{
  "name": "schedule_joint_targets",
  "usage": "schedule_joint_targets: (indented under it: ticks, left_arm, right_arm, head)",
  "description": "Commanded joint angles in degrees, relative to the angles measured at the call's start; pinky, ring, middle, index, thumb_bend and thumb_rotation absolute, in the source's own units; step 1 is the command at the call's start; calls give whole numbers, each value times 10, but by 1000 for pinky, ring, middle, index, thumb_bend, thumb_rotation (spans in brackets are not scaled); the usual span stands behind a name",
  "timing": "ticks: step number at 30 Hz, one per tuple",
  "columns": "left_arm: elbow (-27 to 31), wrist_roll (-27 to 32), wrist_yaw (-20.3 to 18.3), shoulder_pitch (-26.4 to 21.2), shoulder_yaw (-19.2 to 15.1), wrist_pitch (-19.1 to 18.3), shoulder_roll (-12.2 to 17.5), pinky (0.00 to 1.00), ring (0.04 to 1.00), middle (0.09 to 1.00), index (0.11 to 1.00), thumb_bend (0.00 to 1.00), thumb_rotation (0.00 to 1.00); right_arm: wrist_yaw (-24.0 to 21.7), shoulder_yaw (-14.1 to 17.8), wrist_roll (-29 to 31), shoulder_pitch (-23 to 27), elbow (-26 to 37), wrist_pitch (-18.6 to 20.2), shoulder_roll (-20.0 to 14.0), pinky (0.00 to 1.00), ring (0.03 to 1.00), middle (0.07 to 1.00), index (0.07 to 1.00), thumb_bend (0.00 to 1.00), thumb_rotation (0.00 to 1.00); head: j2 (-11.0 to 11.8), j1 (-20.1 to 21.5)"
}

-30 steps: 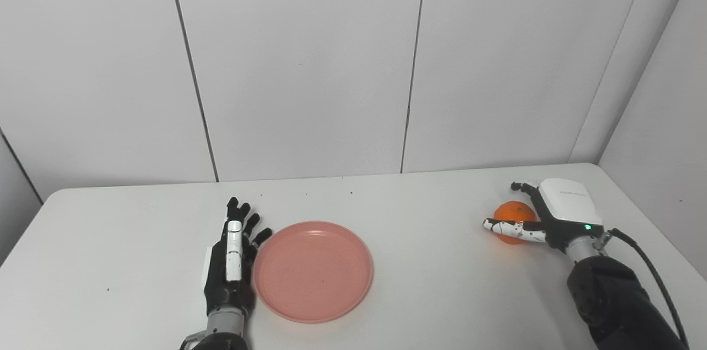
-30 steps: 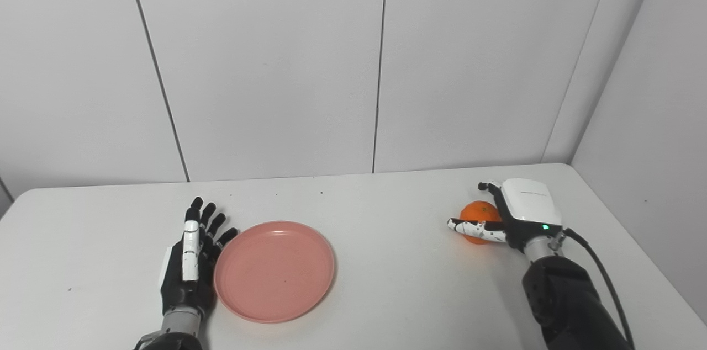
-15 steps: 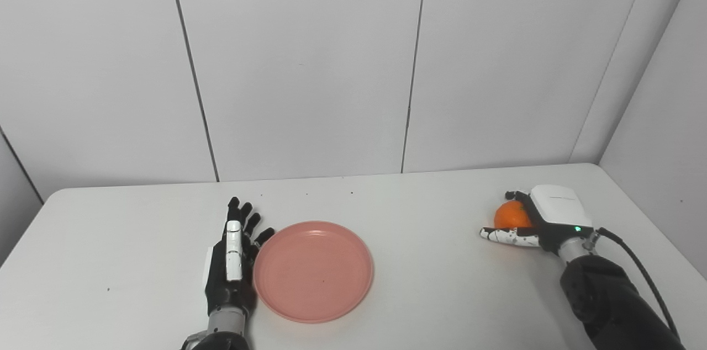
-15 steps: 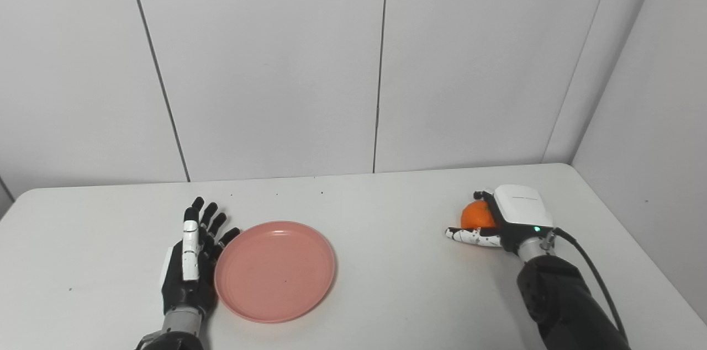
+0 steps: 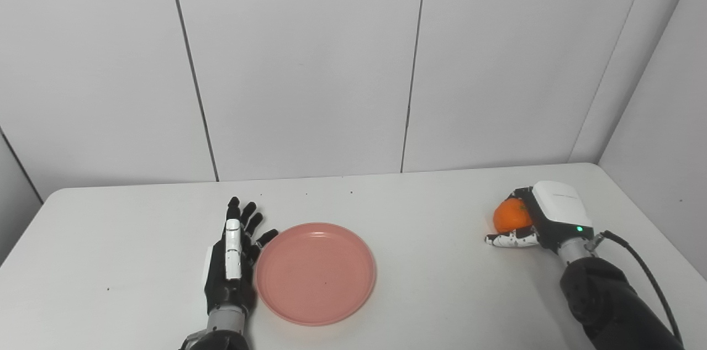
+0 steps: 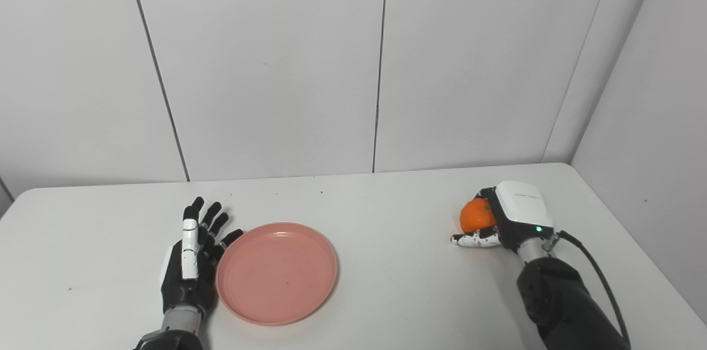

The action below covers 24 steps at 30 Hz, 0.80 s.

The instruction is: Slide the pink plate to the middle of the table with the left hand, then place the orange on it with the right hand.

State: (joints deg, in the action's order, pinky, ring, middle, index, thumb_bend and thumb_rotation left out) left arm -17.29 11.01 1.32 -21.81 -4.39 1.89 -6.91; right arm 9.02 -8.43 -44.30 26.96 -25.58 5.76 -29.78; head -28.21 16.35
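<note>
1. Far left, the left robot hand [image 5: 232, 261] stands edge-on on the table [image 5: 442, 295], dark fingers [image 5: 247, 216] spread apart and pointing toward the back wall, gripping nothing. A glossy white strip runs along its upper edge.
2. Right against it sits the pink plate [image 5: 316, 272]: round, shallow, smooth matte plastic with a low raised rim. It lies flat, left of the table's middle, its left rim touching the hand. Being a circle, it has no long axis to call.
3. The table itself is plain white, smooth, with a few tiny dark specks.
4. Over on the right, well apart from the plate, the right robot hand [image 6: 500, 217] is clamped on the orange [image 6: 476, 216]. Its white shell sits on top, and the speckled thumb curls under the fruit.
5. The orange is round and bright; I cannot tell which way its stem end points.
</note>
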Motion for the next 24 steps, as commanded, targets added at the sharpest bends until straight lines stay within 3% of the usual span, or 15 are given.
schedule_joint_targets:
  ticks: [1,14,24]
  left_arm:
    - [10,4,-3,-9,2,-5,-5,731,925,936,1000,627,910]
    - [4,4,-4,-9,4,5,-12,737,925,923,1000,640,888]
    - [13,0,-1,-6,5,6,-15,780,931,933,1000,611,899]
  right_arm:
    - [2,-3,1,11,1,-5,-18,143,199,291,483,516,145]
    - [2,-17,15,12,7,-9,-28,143,202,292,488,516,153]
    - [-21,-3,21,11,95,10,-34,127,183,270,489,515,156]
  head:
    - [0,0]
    - [3,-13]
    - [-1,-18]
